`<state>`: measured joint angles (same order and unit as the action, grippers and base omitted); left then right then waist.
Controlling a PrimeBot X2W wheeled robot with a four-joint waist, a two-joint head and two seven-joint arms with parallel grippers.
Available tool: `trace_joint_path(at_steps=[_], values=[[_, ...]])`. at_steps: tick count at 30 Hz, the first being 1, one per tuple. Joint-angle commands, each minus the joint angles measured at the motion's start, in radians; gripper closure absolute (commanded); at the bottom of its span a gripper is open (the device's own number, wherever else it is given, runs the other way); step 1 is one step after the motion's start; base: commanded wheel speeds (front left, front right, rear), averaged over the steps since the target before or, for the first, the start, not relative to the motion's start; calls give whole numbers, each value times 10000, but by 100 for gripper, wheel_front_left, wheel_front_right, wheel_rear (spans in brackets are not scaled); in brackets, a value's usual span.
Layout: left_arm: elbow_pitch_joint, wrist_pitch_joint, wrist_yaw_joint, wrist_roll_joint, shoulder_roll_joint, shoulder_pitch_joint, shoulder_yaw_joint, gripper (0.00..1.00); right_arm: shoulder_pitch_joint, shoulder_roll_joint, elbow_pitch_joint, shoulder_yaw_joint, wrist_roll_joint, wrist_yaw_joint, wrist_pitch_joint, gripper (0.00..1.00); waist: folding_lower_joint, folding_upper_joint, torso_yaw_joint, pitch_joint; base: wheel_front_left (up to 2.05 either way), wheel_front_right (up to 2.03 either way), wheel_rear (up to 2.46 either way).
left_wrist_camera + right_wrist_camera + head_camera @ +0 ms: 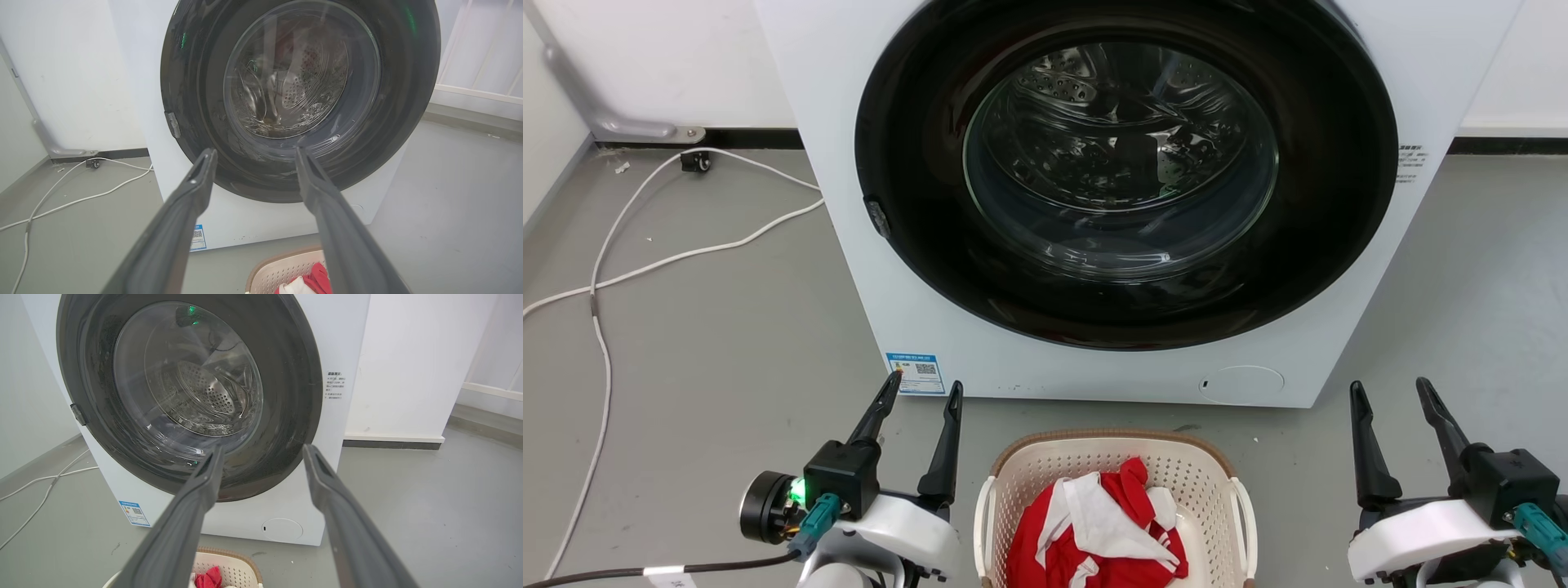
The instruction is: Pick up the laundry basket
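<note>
Laundry basket (1107, 438) free between spread pincers (925, 380) (1388, 384)

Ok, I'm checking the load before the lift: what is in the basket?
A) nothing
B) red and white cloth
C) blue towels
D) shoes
B: the head view shows red and white cloth bunched inside the basket.
</note>
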<state>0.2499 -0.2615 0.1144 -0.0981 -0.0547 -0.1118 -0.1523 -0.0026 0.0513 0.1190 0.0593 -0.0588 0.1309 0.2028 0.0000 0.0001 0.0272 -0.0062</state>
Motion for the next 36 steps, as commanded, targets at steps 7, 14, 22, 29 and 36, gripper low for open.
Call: trace_joint_path(at_steps=[7,14,22,29,36], values=[[53,-50,65,2,28,-18,103,0,-106,-18,78,-1,-90,-3,85,0,0,-1,26,-24,0,0,0],[148,-50,72,-17,40,19,147,0,-107,-18,124,-59,-135,-3,103,0,0,-1,13,-58,0,0,0],[231,-42,86,-17,45,-153,125,0,-154,-18,198,29,-245,-3,26,0,0,-1,44,31,0,0,0],[890,-41,67,-122,45,-757,-82,0,-377,-16,334,228,-309,-3,-381,0,0,-1,7,582,0,0,0],[1993,-41,68,-454,46,-1849,-251,0,-1093,-13,979,381,-243,-3,-581,0,0,-1,-113,1766,0,0,0]])
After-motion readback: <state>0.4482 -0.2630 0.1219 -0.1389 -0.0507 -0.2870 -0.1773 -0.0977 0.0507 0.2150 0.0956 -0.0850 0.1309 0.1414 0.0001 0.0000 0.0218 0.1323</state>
